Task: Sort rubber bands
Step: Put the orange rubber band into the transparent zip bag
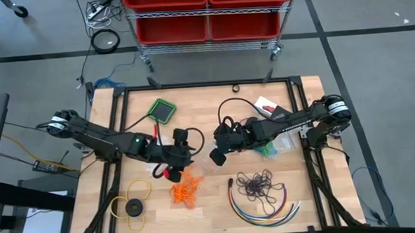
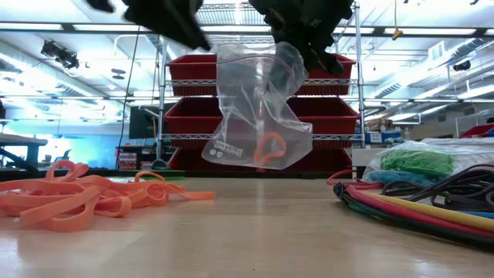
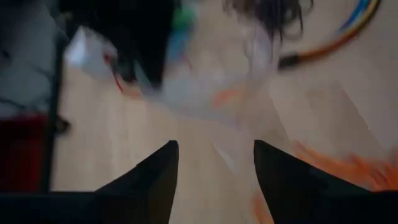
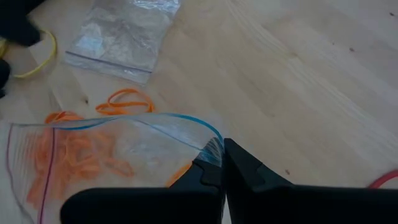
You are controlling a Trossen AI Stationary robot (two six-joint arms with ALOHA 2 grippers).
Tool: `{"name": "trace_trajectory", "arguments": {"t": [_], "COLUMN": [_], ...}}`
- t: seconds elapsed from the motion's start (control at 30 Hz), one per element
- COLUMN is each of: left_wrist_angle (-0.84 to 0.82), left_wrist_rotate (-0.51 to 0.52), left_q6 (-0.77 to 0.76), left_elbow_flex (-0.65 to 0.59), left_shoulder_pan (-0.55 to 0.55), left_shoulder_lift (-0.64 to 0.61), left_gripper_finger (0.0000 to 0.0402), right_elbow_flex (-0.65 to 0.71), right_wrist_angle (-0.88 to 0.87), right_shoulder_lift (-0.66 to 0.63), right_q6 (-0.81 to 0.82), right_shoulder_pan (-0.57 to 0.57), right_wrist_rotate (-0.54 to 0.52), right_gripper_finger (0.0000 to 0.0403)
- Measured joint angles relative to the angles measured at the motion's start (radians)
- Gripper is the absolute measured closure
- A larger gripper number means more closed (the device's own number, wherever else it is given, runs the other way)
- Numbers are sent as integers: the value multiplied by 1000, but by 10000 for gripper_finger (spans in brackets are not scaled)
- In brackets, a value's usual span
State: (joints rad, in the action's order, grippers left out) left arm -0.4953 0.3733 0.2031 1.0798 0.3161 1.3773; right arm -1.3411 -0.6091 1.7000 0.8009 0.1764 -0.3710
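While the right claw (image 4: 221, 163) pinches the rim of a clear plastic bag (image 2: 255, 108) and holds it clear of the tabletop (image 1: 211, 207), the scene reads near to far as follows:

Near edge: a yellow ring with a black disc (image 1: 132, 207) lies at the left; a curved bundle of multicoloured cables (image 1: 264, 205) lies at the right
Purple rubber bands: a dark tangle (image 1: 259, 184) sits just inside the curve of the cables
Orange rubber bands: a loose pile (image 1: 186, 190) lies on the wood, left of centre; in the low view it spreads across the left foreground
Left claw: (image 1: 169, 169) moves quickly, high above the table, beside the hanging bag; its two fingers (image 3: 152, 180) stand apart with nothing between them, released
Right claw: clenched on the bag's upper edge near mid-table
Bag: hangs open-mouthed and crumpled between the two claws; one orange band (image 2: 268, 148) rests in its lower corner
Green rubber bands: a bunch (image 1: 268, 150) sits under the right arm, inside another clear bag with some blue beside it (image 2: 417, 166)
Spare bag: a flat empty bag (image 4: 121, 37) lies on the wood
Far side: a green square pad (image 1: 162, 110) rests toward the back left
Beyond the tabletop: a wire rack with red bins (image 1: 206, 15)
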Motion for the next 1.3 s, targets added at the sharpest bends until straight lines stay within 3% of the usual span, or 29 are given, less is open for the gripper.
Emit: {"name": "trace_trajectory", "arguments": {"t": [0.2,0.5,0.73,0.87,1.3], "left_wrist_angle": [-45,255,473,594,647], "left_wrist_rotate": [-79,-123,-199,-296,-263], "left_q6": [-98,-138,-265,-293,-236], "left_elbow_flex": [-122,-421,-613,-663,-665], "left_shoulder_pan": [1,-13,-93,-128,-152], "left_shoulder_lift": [-32,-30,-29,-29,-29], "left_gripper_finger": [196,199,200,204,276], "right_elbow_flex": [0,0,0,0,0], "right_wrist_angle": [0,0,2,5,6], "right_shoulder_lift": [0,0,0,0,0], "right_q6": [-8,-10,-12,-12,-19], "right_shoulder_pan": [0,0,-1,-2,-2], "right_wrist_rotate": [0,0,0,-1,-2], "right_gripper_finger": [403,403,403,403,403]}}
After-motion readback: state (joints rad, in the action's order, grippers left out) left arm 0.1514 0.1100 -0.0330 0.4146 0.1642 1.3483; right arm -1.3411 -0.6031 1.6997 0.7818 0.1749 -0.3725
